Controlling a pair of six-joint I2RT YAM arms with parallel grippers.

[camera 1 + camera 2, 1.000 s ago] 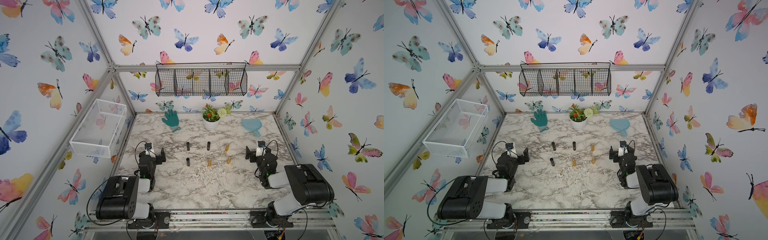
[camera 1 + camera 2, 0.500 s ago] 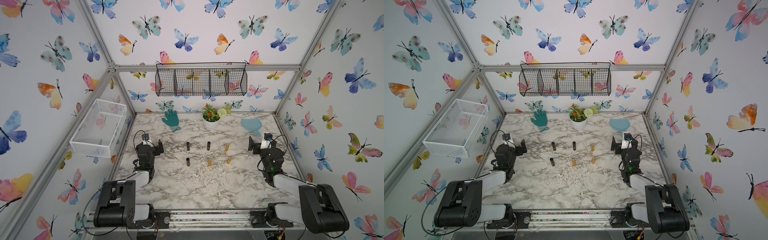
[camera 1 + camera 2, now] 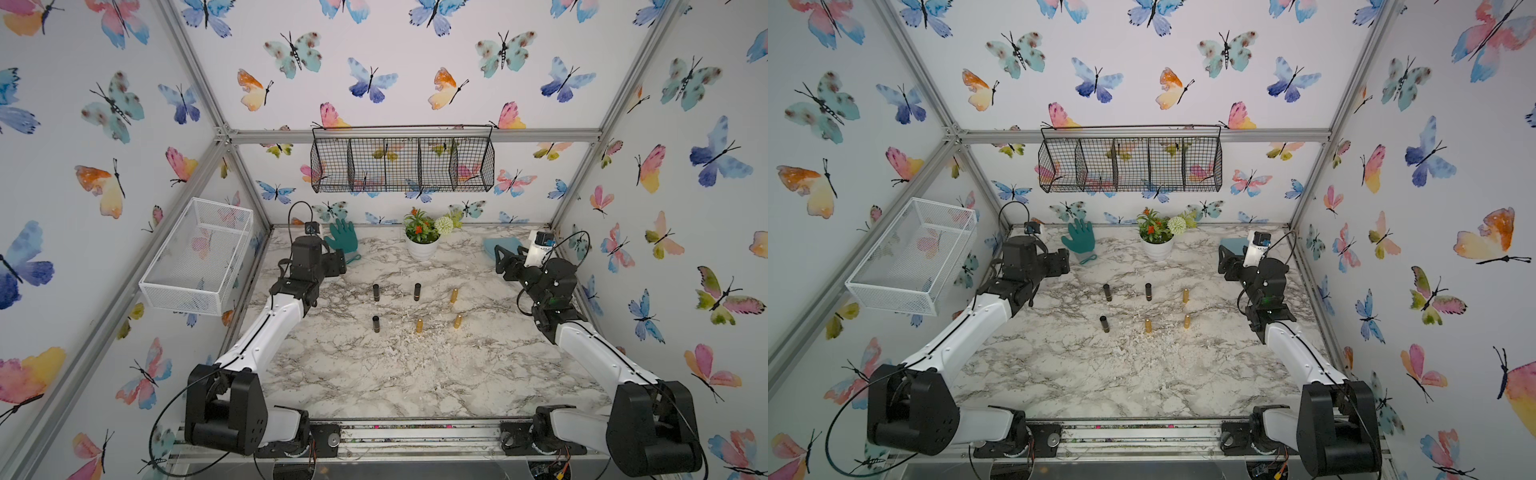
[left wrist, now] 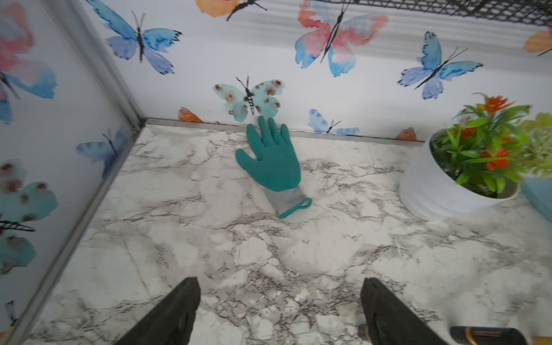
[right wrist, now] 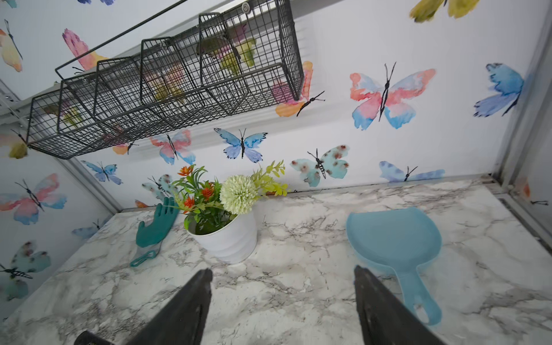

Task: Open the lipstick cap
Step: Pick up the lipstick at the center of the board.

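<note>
Three black lipstick tubes (image 3: 376,292) (image 3: 1108,292) stand upright mid-table in both top views, with three gold pieces (image 3: 454,296) (image 3: 1185,296) to their right. I cannot tell cap from body at this size. My left gripper (image 3: 338,264) (image 4: 280,286) hovers open and empty at the back left, over bare marble near the glove. One black lipstick with a gold band (image 4: 490,336) shows at the edge of the left wrist view. At the back right, my right gripper (image 3: 498,257) (image 5: 282,273) is open and empty too, by the dustpan. Both grippers are apart from the lipsticks.
A green glove (image 3: 343,237) lies at the back left, a white flower pot (image 3: 422,249) at back centre and a blue dustpan (image 5: 394,239) at back right. A black wire basket (image 3: 403,162) hangs on the back wall, a white wire basket (image 3: 199,253) on the left wall.
Both arms have unfolded from near the front rail and reached toward the back of the table, carrying the grippers up and back on either side of the lipsticks.
</note>
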